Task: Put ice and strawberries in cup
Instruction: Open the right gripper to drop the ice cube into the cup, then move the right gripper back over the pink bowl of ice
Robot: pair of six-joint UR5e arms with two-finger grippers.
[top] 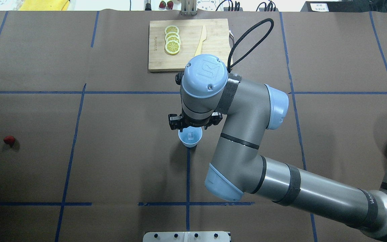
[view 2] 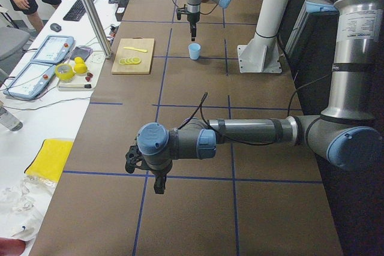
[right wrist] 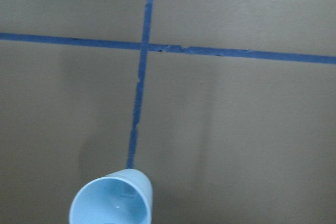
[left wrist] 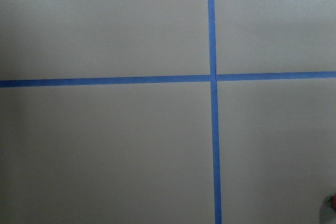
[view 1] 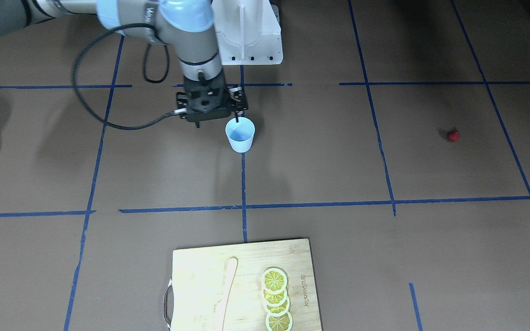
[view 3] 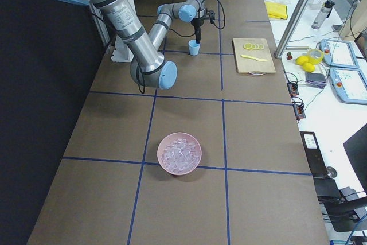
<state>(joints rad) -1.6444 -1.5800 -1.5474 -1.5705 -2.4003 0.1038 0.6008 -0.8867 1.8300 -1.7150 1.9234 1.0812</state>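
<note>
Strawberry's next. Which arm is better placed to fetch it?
Left, probably. The strawberry lies far out on the robot's left, well away from the right gripper, which hangs over the cup. The left gripper hovers on that side, the berry at its wrist view's edge.

The cup (top: pixel 189 144) stands at the middle of the table (top: pixel 119 168) with one ice cube (top: pixel 190 136) inside. The right gripper (top: pixel 191 125) hangs just over its twelve o'clock rim, fingers hidden. The strawberry (top: pixel 9 140) lies well apart at nine o'clock, and the cutting board (top: pixel 186 62) with lemon slices (top: pixel 172 39) at twelve.
</note>
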